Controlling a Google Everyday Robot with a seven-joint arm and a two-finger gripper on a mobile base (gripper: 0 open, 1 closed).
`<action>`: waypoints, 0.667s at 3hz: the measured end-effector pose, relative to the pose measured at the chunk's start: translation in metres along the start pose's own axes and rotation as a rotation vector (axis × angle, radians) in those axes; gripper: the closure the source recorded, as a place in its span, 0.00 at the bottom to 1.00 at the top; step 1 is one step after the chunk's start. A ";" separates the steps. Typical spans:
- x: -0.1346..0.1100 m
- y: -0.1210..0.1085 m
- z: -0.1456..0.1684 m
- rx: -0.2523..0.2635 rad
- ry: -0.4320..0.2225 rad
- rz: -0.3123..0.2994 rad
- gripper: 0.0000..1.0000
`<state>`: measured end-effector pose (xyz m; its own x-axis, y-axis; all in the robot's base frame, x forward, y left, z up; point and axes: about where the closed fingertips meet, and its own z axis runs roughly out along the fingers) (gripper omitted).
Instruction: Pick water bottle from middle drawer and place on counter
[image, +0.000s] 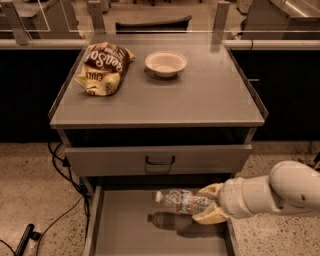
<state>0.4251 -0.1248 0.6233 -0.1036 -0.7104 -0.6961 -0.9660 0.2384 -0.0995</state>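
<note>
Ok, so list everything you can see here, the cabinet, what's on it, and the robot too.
counter: one, grey, top of the cabinet
chip bag: one, brown and yellow, lying on the counter's back left
bowl: one, white, upright on the counter, right of the bag
upper drawer front: one, grey with a dark handle, closed, under the counter
middle drawer: one, grey, pulled open at the bottom
water bottle: one, clear with a white cap, lying sideways above the drawer floor
cable: black, on the floor left of the cabinet
arm: one, white, reaching in from the right
tool: one, pale fingers closed on the bottle, over the drawer's right side
</note>
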 end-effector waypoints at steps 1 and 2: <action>-0.032 -0.030 -0.053 0.018 0.067 -0.035 1.00; -0.038 -0.035 -0.057 0.020 0.090 -0.052 1.00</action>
<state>0.4490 -0.1440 0.6935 -0.0756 -0.7786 -0.6230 -0.9657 0.2127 -0.1486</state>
